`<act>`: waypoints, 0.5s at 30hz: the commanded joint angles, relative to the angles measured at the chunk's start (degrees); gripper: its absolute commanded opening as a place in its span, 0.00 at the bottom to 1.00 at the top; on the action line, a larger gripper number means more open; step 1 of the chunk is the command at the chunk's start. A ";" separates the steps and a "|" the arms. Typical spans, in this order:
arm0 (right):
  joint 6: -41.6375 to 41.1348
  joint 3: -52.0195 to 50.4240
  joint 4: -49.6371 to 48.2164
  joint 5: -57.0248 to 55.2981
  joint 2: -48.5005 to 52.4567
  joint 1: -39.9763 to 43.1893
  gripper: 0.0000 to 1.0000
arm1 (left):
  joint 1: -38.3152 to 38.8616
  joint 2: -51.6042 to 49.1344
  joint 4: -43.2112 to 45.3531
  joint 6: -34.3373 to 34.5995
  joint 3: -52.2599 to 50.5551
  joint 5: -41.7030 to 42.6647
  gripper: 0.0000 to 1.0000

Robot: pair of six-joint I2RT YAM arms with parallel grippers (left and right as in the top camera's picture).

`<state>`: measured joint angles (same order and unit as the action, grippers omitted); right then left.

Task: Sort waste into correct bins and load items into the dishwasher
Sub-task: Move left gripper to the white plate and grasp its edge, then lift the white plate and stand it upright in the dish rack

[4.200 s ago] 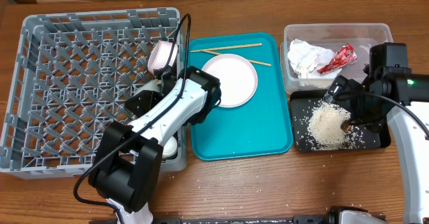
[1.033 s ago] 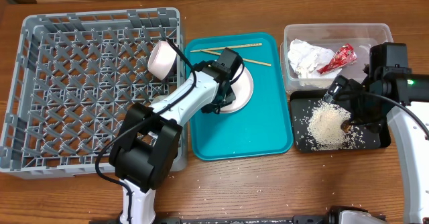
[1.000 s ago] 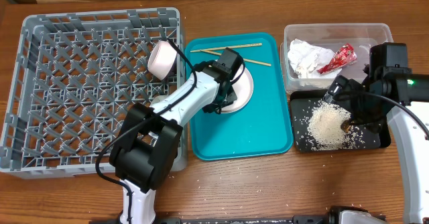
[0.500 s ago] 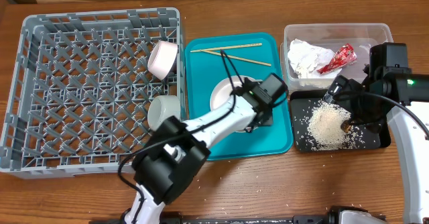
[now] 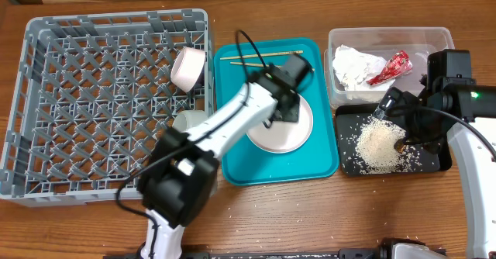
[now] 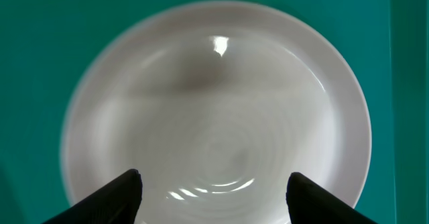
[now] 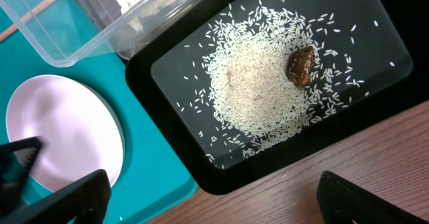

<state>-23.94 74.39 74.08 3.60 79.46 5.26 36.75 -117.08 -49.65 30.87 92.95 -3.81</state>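
Left claw point(image 6: 214, 181) of mine wide apart above round, glossy white-pinkish plate point(image 6: 214, 103), flat on teal tray point(image 6: 33, 23).

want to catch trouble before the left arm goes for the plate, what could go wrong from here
1. The round white-pinkish plate lies flat on the teal serving tray. The open left gripper hangs over its smooth middle, not its rim, so a grab may slip or push it aside.
2. The thin wooden chopsticks lie close by the arm and could be swept off.
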 commanded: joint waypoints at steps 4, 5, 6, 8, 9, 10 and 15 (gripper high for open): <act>-0.09 0.33 -0.35 -0.55 -0.37 0.13 1.00 | -5.90 0.61 -2.16 -12.48 0.52 0.66 0.72; -0.09 0.33 -0.35 -0.55 -0.37 0.13 1.00 | -6.34 0.00 -2.16 -12.70 0.33 0.92 0.73; -0.09 0.33 -0.35 -0.55 -0.37 0.13 1.00 | -6.82 -0.72 -2.19 -12.76 0.09 1.25 0.73; -0.09 0.33 -0.35 -0.55 -0.37 0.13 1.00 | -7.67 -2.47 -2.16 -13.79 -0.07 2.89 0.72; -0.09 0.33 -0.35 -0.55 -0.37 0.13 1.00 | -7.91 -3.30 -2.14 -14.53 -0.07 3.98 0.72; -0.09 0.33 -0.35 -0.55 -0.37 0.13 1.00 | -7.96 -4.11 -2.19 -14.64 -0.07 4.72 0.70; -0.09 0.33 -0.35 -0.57 -0.37 0.13 1.00 | -7.96 -8.41 -2.45 -14.64 -0.07 5.20 0.66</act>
<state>-23.97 74.39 74.08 3.60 79.46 5.26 28.77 -122.43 -51.79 18.15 93.30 -0.60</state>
